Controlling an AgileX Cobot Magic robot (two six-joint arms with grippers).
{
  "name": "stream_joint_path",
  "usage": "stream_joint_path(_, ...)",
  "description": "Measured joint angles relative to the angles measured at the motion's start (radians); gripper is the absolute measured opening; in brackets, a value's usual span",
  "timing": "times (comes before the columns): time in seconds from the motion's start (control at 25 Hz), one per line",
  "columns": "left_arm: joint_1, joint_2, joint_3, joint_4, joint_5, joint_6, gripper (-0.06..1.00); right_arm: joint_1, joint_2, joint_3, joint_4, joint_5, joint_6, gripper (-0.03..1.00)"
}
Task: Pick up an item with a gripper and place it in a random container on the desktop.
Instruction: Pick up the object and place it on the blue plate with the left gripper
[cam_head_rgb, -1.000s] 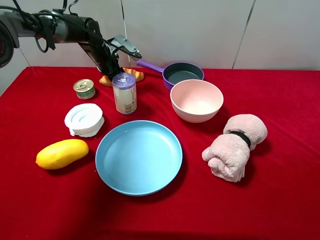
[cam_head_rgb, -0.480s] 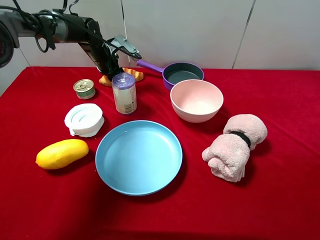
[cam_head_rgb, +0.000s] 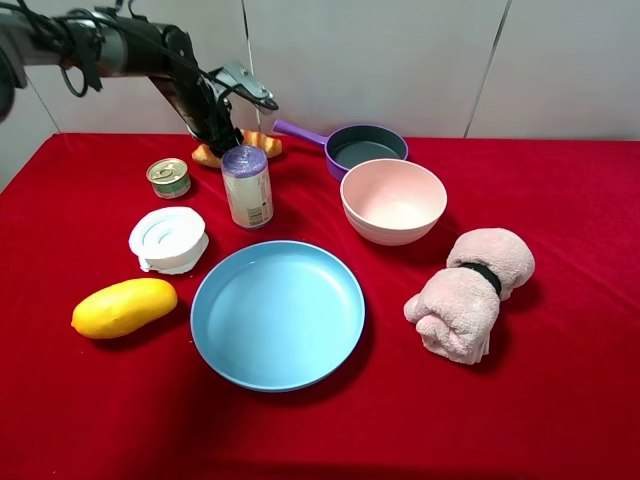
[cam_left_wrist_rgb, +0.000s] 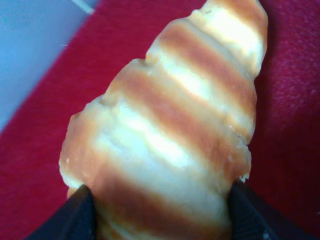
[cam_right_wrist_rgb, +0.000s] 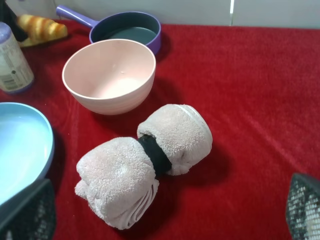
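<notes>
I have the left gripper (cam_head_rgb: 225, 135) closed on the striped golden-brown croissant (cam_head_rgb: 262, 143), upper left of the overhead frame, just behind the purple-lidded white can (cam_head_rgb: 247, 187); round light-blue plate (cam_head_rgb: 277, 315) lower centre.

You raised the left arm (cam_head_rgb: 130, 45) a little over the last second: in the high view its upper link and wrist climbed toward the top of the picture. The left gripper (cam_head_rgb: 225, 140), clamped on the croissant (cam_head_rgb: 258, 143), went up with them. The croissant rose slightly and drifted left, so it sat higher behind the can (cam_head_rgb: 247, 190) than before. You could not tell whether it had cleared the red cloth (cam_head_rgb: 560, 180).
</notes>
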Motion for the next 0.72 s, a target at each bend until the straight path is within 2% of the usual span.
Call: stream_joint_path(0.72, 0.014, -0.149, 0.0, 0.006, 0.114, 0.0, 0.51, 0.0, 0.0, 0.0, 0.0, 0.0, 0.0, 0.69)
